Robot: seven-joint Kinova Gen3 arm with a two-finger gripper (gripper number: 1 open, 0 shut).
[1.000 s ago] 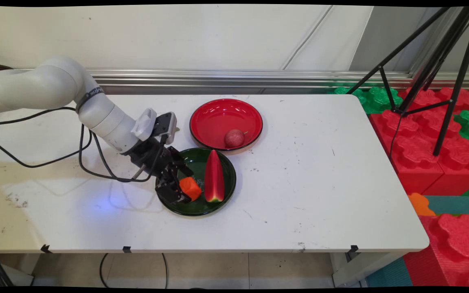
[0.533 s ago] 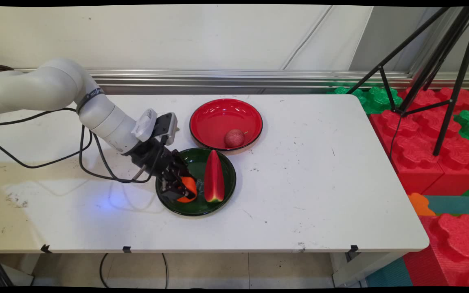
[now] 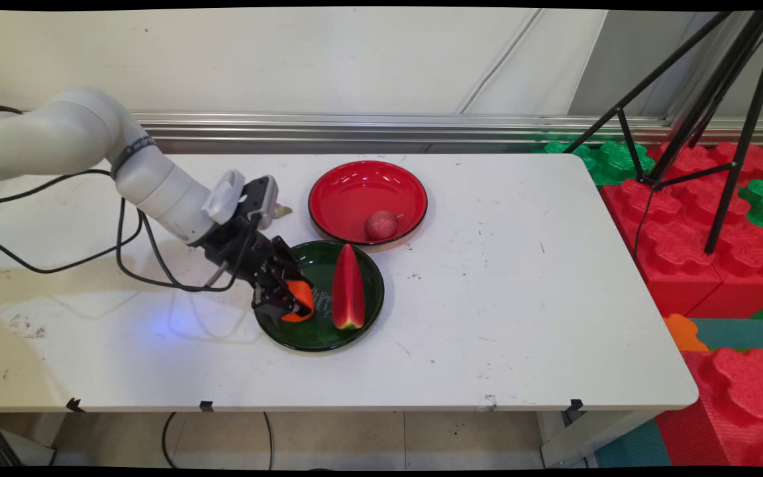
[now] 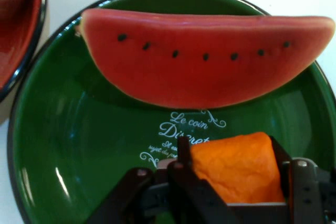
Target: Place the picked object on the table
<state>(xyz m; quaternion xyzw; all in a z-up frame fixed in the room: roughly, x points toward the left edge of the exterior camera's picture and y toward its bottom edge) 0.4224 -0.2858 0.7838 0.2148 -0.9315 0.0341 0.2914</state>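
Note:
My gripper (image 3: 291,303) (image 4: 233,169) is shut on an orange block (image 3: 299,299) (image 4: 236,167) over the left part of a green plate (image 3: 318,334) (image 4: 68,145). The block sits between the two black fingers (image 4: 184,153), on the plate's floor. A watermelon slice (image 3: 348,288) (image 4: 202,56) lies in the same plate just beyond the block, not touching it. White lettering shows on the plate between slice and block.
A red plate (image 3: 348,192) (image 4: 23,35) with a small reddish round fruit (image 3: 381,224) stands just behind the green one. Black cables (image 3: 136,265) hang from the arm over the table's left. A black tripod (image 3: 706,99) and red and green foam blocks (image 3: 693,225) stand off the table's right end.
The fingers have closed on the orange block, and the hand has stayed about where it was. Watermelon slice and plates have stayed put.

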